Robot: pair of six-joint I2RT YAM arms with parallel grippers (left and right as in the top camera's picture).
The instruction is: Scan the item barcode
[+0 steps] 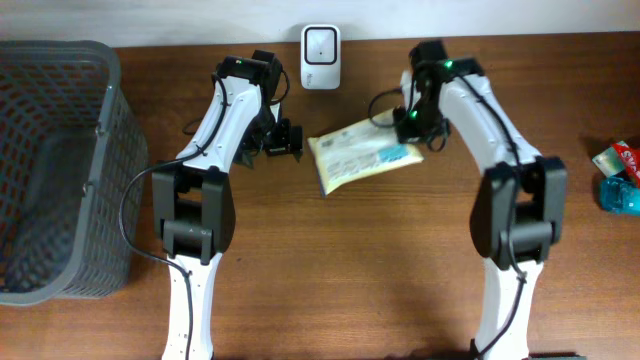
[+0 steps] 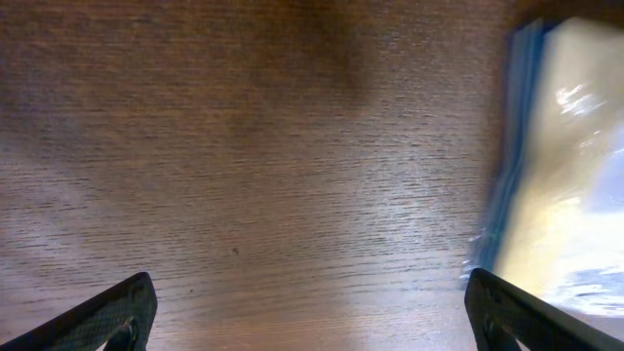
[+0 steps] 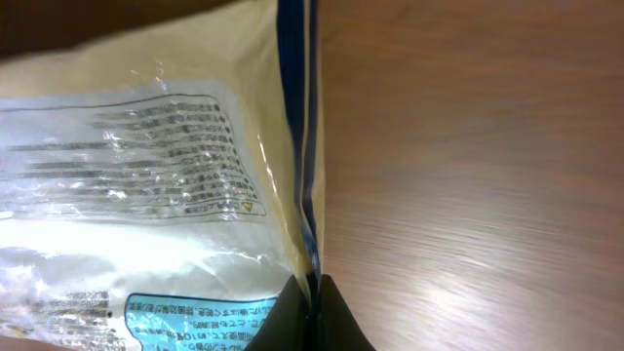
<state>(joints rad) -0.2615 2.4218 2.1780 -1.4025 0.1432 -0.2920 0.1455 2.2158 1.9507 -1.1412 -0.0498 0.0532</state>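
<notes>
My right gripper (image 3: 312,314) is clamped on the blue sealed edge of the pale yellow plastic packet (image 1: 358,158), and in the right wrist view the fingertips meet on that seam with the printed face of the packet spreading away to one side. My left gripper (image 1: 288,139) is released, its jaws standing wide with only the brown wooden table (image 2: 244,166) between them, and the packet's other end sits just beside it, apart from the fingers. The packet lies between my two hands, its long axis running across the table from one to the other with a slight slant. The held end is lifted off the wood. The small white barcode scanner (image 1: 320,43) stands at the far edge, beyond the packet and a little toward my left arm. As I judge it, the right hand, which has the grip, must carry the packet away from me and leftward to reach it. I count one packet, one scanner, one grey plastic bin (image 1: 110,130) far to my left, and two small red and teal packs (image 1: 620,176) at the right edge.
</notes>
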